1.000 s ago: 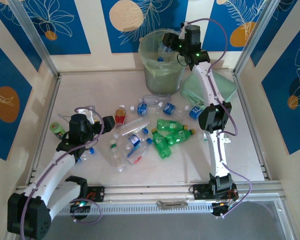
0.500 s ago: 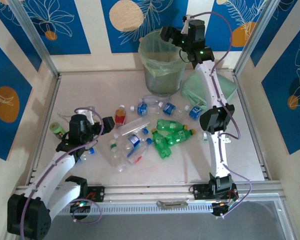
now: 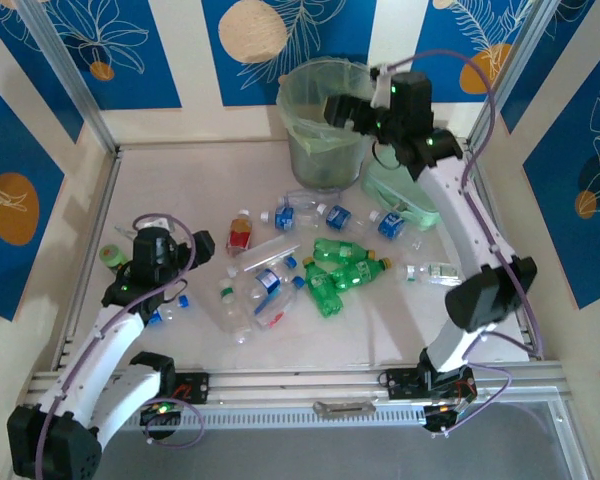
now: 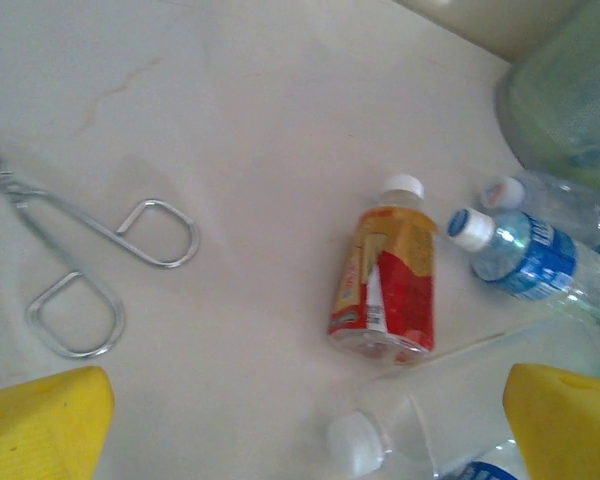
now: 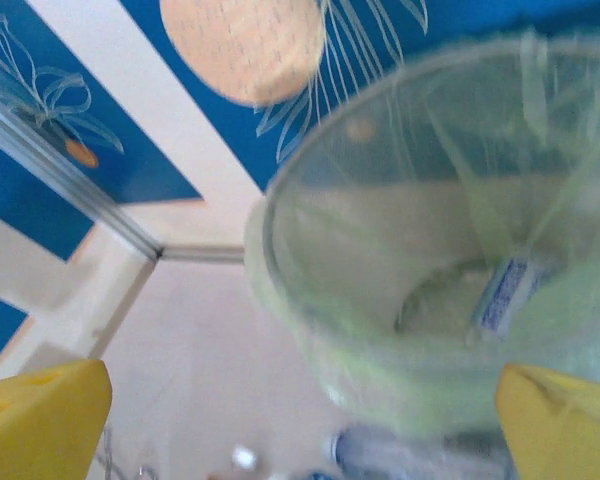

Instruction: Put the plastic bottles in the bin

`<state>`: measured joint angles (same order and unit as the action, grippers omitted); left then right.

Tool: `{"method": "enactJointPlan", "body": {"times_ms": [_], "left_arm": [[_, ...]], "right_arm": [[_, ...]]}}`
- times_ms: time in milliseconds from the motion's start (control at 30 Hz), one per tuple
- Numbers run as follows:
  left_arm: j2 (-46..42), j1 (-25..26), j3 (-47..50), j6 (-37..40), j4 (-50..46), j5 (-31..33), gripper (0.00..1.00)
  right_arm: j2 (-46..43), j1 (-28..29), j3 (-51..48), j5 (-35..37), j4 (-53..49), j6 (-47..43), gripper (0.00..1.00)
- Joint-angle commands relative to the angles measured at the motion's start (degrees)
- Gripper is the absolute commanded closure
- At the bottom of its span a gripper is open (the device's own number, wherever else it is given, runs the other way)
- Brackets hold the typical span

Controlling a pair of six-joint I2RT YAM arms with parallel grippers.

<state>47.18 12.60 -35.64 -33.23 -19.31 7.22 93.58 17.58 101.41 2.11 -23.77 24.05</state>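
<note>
Our right end effector [image 3: 338, 108], open, has pulled back to the right rim of the bin [image 3: 315, 150]. Left end effector [image 3: 195, 244] open too, metal tongs on its far left.

Bin [image 3: 325, 160]: round grey-green bucket with pale green bag liner, upright at upper centre; a blue-labelled clear bottle [image 5: 505, 290] sits inside near the bottom. Other plastic bottles [image 3: 270, 285] lie on their sides mid-frame. The red-labelled bottle [image 3: 240, 234] is at left, green bottles [image 3: 340, 268] right of centre, a lone clear bottle [image 3: 432, 272] farther right.
</note>
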Motion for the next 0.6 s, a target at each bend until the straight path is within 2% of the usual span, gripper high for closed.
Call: {"method": "enactJointPlan", "body": {"times_ms": [0,100,267,467,567], "left_arm": [[-2.2,-0.4,-3.2,-3.2,-9.0,7.9,0.0],[-3.6,-0.4,-4.2,-4.6,-13.1,10.0,0.0],[-3.8,-0.6,-4.6,-10.0,-22.6,13.3,0.0],[-3.2,-2.1,-5.5,-22.0,-34.1,17.4,0.0],[-3.0,-3.5,-5.8,-29.0,-37.3,17.5,0.0]], "right_arm": [[-5.7,0.2,-12.5,-2.5,7.7,2.5,0.01],[-9.6,1.4,-21.5,-2.9,9.5,3.6,0.01],[-12.8,4.4,-30.9,-2.4,9.3,3.0,0.01],[-13.6,6.6,-34.9,-0.2,6.1,1.9,0.01],[-13.4,6.7,-36.3,-0.1,6.2,2.5,0.01]]}}
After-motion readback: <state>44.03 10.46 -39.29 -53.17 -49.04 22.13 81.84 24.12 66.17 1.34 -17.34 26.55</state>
